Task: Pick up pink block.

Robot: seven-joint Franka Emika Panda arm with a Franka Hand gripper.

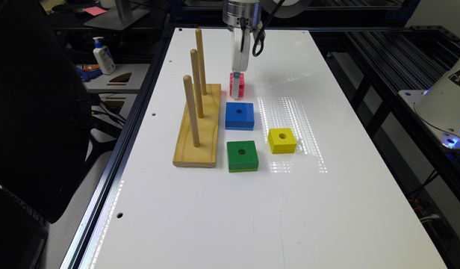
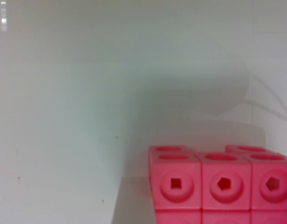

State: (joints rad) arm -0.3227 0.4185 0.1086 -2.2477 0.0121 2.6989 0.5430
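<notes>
The pink block (image 1: 242,85) is a small bright pink cube of linked cubes, standing on the white table (image 1: 327,194) just beyond the blue block. My gripper (image 1: 235,89) has come straight down onto it, and its white end covers the middle of the block's near face. In the wrist view the pink block (image 2: 222,184) is very close, with round holes in its faces. Nothing in that view tells whether the gripper is open or shut.
A wooden base (image 1: 198,127) with three upright pegs stands close to the pink block, on the exterior view's left. A blue block (image 1: 239,116), a green block (image 1: 242,155) and a yellow block (image 1: 282,140) lie nearer the camera.
</notes>
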